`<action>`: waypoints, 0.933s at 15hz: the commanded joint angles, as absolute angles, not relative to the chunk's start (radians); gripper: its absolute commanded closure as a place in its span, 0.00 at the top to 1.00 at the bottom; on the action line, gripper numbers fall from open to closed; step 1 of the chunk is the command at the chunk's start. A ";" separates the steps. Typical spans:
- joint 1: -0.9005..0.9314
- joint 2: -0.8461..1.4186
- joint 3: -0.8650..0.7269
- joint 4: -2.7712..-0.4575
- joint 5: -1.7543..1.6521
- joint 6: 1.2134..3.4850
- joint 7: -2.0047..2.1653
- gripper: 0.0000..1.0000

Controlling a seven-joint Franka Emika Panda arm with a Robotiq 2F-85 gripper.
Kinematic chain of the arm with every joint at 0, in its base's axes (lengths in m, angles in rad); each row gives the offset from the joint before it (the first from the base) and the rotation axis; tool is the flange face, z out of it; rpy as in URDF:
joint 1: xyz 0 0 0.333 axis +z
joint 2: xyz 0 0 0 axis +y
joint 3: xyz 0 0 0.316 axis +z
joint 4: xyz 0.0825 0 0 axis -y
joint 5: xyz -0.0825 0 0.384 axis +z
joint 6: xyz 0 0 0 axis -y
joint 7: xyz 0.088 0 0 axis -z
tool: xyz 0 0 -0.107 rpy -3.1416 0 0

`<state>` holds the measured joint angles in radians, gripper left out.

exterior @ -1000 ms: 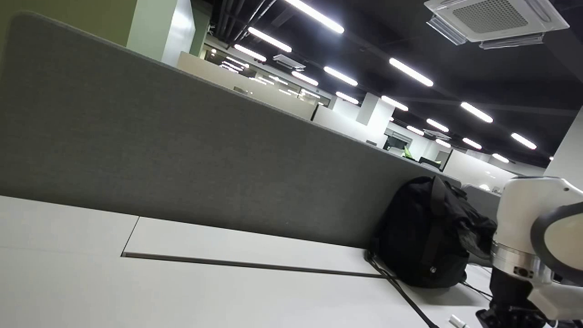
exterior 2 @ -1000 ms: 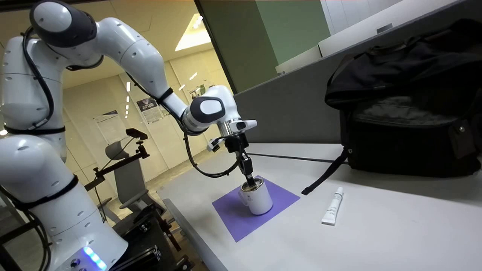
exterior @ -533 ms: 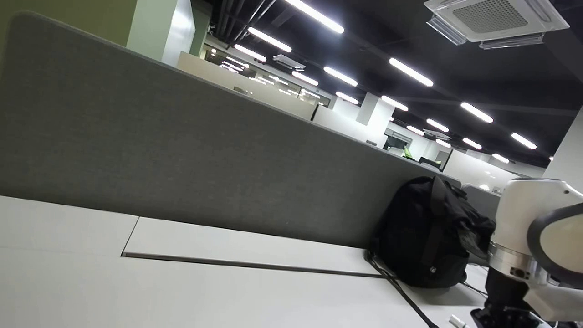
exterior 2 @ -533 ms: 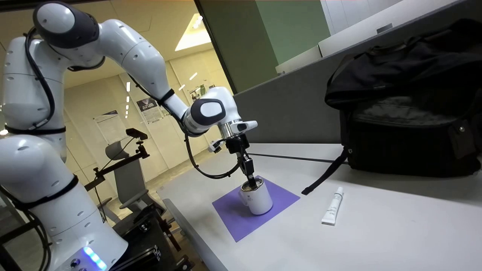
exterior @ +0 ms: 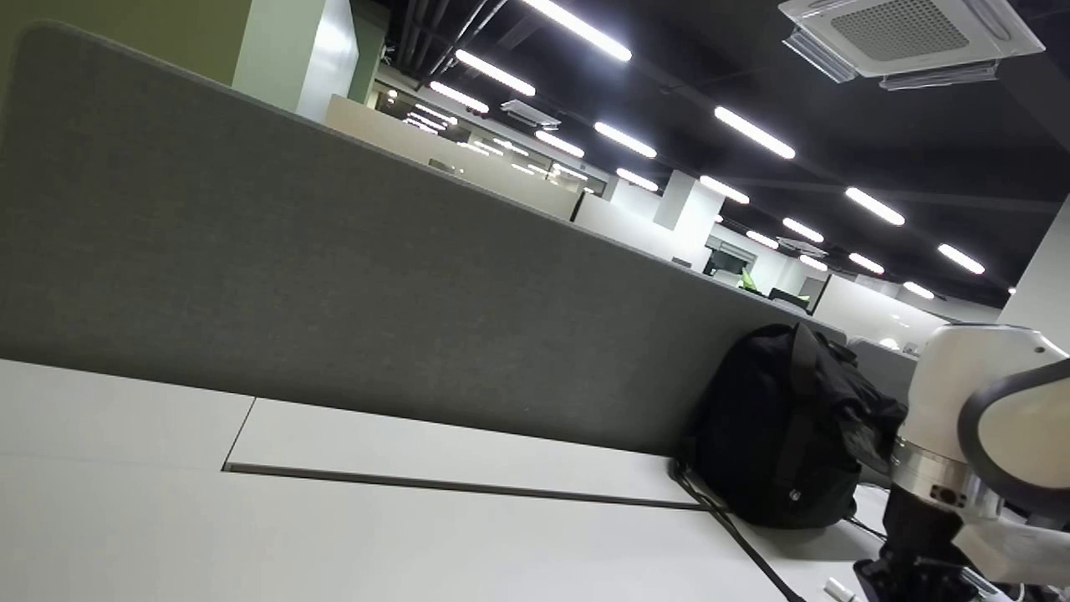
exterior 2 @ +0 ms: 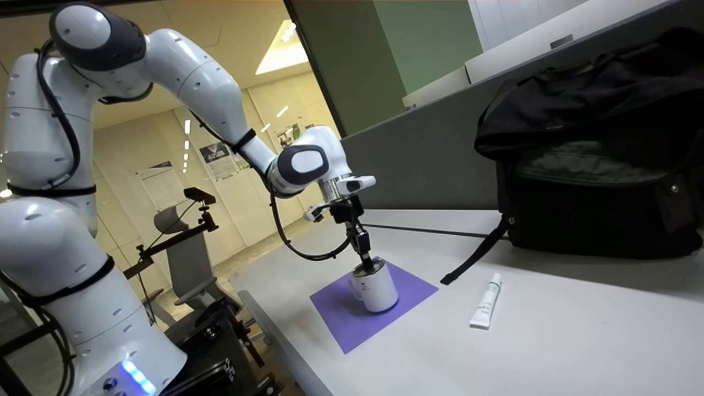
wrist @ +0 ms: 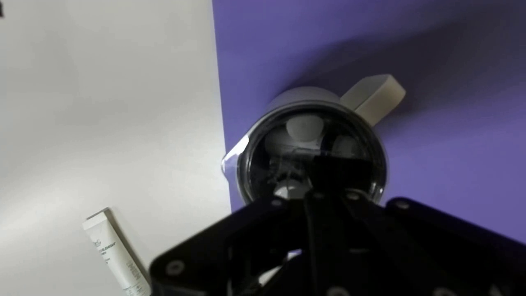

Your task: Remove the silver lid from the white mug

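Note:
A white mug stands on a purple sheet in an exterior view. The wrist view shows its wall and handle at the upper right. A shiny silver lid sits on its top; in the wrist view the lid is dark and mirror-like, with a clear tab sticking out on the left. My gripper reaches down onto the lid from above. In the wrist view the gripper has its jaws close together at the lid; the exact gripping spot is too dark to see.
A white tube lies on the table to the right of the sheet. A black backpack stands against the grey partition, its strap trailing on the table. The table's edge lies near the robot base.
The arm dips slightly, then rises a very little, and the mug seems to shift up slightly with it. In an exterior view the arm has drifted a little left.

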<state>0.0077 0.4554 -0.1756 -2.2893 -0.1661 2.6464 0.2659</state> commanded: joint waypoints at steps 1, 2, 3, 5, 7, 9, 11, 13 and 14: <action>-0.007 0.462 -0.156 -2.293 -0.118 2.677 0.235 0.00; 0.000 0.458 -0.165 -2.295 -0.124 2.676 0.238 0.00; 0.007 0.454 -0.173 -2.295 -0.130 2.672 0.243 0.00; 0.020 0.432 -0.193 -2.299 -0.158 2.652 0.247 0.00; 0.022 0.412 -0.200 -2.301 -0.169 2.634 0.237 0.00; 0.015 0.381 -0.200 -2.302 -0.178 2.609 0.216 0.00; 0.000 0.351 -0.189 -2.295 -0.169 2.583 0.179 0.00; -0.005 0.327 -0.185 -2.287 -0.170 2.570 0.163 0.00; -0.010 0.313 -0.181 -2.286 -0.167 2.562 0.151 0.00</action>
